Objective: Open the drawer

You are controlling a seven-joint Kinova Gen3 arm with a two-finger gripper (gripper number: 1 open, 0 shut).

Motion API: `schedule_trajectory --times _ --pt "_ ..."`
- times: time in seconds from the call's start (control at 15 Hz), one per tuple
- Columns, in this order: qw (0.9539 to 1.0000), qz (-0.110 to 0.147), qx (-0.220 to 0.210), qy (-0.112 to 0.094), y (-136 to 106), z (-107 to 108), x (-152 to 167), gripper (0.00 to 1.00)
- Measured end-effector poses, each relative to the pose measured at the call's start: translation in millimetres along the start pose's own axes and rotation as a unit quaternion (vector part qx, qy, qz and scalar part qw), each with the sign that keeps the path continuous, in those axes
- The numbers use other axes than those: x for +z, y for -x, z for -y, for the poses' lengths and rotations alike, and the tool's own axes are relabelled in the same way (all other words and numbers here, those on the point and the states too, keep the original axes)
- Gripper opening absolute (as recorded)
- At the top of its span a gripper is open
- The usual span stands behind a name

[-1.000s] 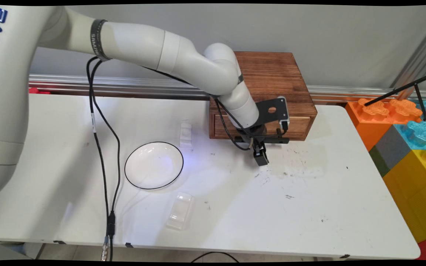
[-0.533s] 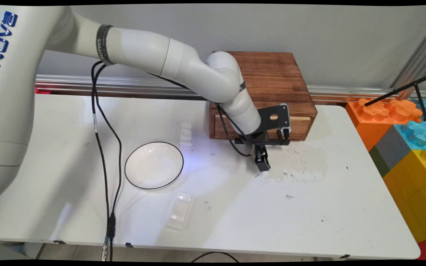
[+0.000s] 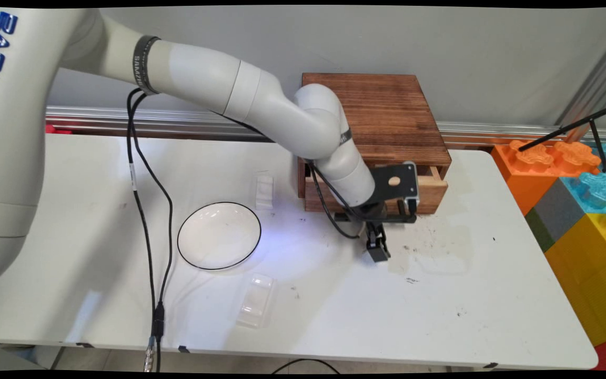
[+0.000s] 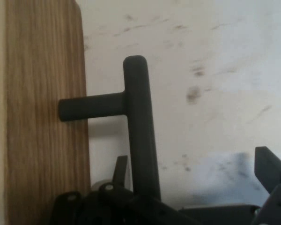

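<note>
Claw (image 3: 378,251), open, one finger hooked behind drawer handle (image 4: 136,122), w/ wooden drawer (image 3: 432,184) now pulled partway out vs. earlier.

Drawer (image 3: 432,185) front behind arm, bracket.

Even, soft daylight filled the main view, bright on the white desk (image 3: 440,316), with faint grey shadows under the arm and beside the wooden drawer box (image 3: 382,113). The plate (image 3: 219,235) showed mild sheen. Straight edges bowed toward the corners. The hand view was dimmer and soft, the dark handle (image 4: 136,117) slightly blurred.
</note>
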Motion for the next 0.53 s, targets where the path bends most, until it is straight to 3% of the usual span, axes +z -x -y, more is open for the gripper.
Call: schedule_trajectory --times 0.53 --pt "0.9994 -0.014 -0.009 0.03 -2 -49 -4 1.0"
